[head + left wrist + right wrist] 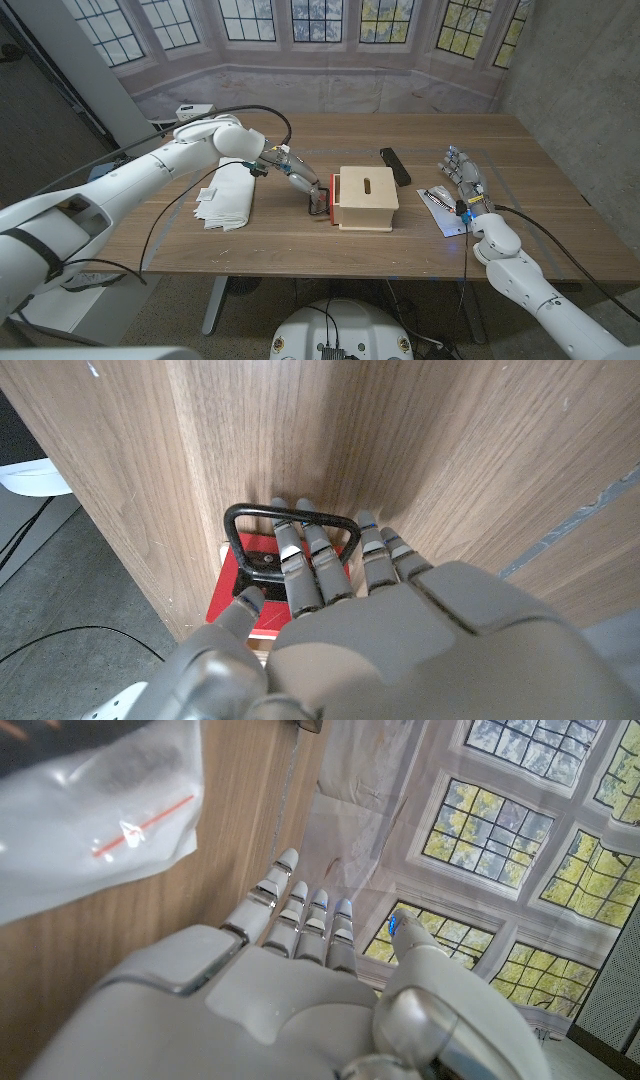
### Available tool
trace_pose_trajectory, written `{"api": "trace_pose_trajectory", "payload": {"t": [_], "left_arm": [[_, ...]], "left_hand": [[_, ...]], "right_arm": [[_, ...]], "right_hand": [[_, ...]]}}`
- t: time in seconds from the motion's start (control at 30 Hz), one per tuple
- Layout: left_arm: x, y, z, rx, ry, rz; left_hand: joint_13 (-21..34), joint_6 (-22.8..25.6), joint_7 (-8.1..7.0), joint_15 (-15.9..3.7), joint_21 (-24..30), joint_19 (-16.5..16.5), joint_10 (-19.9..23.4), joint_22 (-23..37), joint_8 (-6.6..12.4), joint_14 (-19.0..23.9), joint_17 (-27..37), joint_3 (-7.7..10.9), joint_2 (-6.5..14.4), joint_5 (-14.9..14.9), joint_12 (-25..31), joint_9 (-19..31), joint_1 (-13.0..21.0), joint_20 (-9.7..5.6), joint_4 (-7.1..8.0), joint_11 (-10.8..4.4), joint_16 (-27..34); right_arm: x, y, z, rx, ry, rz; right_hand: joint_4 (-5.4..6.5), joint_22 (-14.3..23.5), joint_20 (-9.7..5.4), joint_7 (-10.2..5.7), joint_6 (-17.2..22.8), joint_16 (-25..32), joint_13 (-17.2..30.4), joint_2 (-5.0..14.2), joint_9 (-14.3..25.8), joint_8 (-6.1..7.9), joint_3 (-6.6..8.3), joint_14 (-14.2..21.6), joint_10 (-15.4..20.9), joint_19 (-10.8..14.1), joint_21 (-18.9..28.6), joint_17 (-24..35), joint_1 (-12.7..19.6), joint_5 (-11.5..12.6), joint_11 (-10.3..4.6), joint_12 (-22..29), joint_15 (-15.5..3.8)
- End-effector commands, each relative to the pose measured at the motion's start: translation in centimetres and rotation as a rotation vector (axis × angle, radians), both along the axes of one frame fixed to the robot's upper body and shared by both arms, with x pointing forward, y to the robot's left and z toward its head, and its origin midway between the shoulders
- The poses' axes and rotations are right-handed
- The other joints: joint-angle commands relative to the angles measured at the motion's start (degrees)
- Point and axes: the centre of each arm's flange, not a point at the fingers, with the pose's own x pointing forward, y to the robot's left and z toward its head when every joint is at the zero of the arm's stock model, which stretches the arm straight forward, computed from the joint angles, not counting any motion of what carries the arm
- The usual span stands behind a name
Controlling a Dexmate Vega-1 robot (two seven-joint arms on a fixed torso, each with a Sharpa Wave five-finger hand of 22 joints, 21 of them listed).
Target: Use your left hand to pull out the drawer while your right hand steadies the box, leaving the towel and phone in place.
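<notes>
Head view is showing the left hand [300,181] hooking its fingers [300,560] through the drawer handle [290,525] at the box's [366,198] nine o'clock, while the right hand [466,180] is standing released at three o'clock.

The surface [300,235] is brown wood with fine lines in it and looks smooth and not shiny, and the box [367,196] is pale, plain wood with a red drawer [240,592] front and a thin black metal handle [290,518] that looks smooth. The towel [228,195] at 9 o'clock from the box is soft white cloth, the phone [395,165] at 1 o'clock from it is black and a little glossy, and the bag [95,815] is clear, crinkly plastic that shines. The left hand [290,172] has grey fingers [300,565] of hard, matt plastic, and the right hand [465,180] has a smooth, pale plastic shell.
</notes>
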Motion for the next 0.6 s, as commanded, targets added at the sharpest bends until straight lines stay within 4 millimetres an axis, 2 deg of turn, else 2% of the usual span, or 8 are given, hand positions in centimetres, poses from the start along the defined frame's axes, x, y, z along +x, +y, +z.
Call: {"api": "trace_pose_trajectory", "payload": {"t": [0.03, 0.6], "left_arm": [[0.0, 0.8, 0.3, 0.003, -0.010, 0.017], [-0.3, 2.1, 0.6, -0.012, -0.031, 0.044]], "left_hand": [[0.34, 0.61, -0.12, 0.10, 0.29, 0.02, 0.66, 0.13, -0.08, 0.46, 0.29, -0.08, 0.38, 0.05, -0.12, 0.12, -0.51, -0.37, -0.01, -0.21, 0.30], [0.39, 0.69, -0.24, 0.05, 0.23, -0.22, 0.65, 0.11, -0.20, 0.44, 0.29, -0.17, 0.44, 0.09, -0.41, 0.15, -0.46, -0.41, -0.06, -0.32, 0.21]], "right_arm": [[0.3, 0.5, -0.2, 0.006, 0.004, 0.001], [0.6, 1.0, -0.3, 0.012, 0.012, 0.003]], "right_hand": [[-0.09, 0.15, -0.14, 0.14, 0.42, 0.22, 0.14, 0.16, 0.26, 0.07, 0.16, 0.46, 0.25, -0.08, 0.21, 0.26, 0.80, 0.33, 0.03, 0.11, 0.10], [-0.06, 0.16, -0.15, 0.21, 0.47, 0.27, 0.15, 0.21, 0.27, 0.08, 0.23, 0.49, 0.38, -0.05, 0.23, 0.29, 0.85, 0.36, 0.09, 0.15, 0.03]]}}
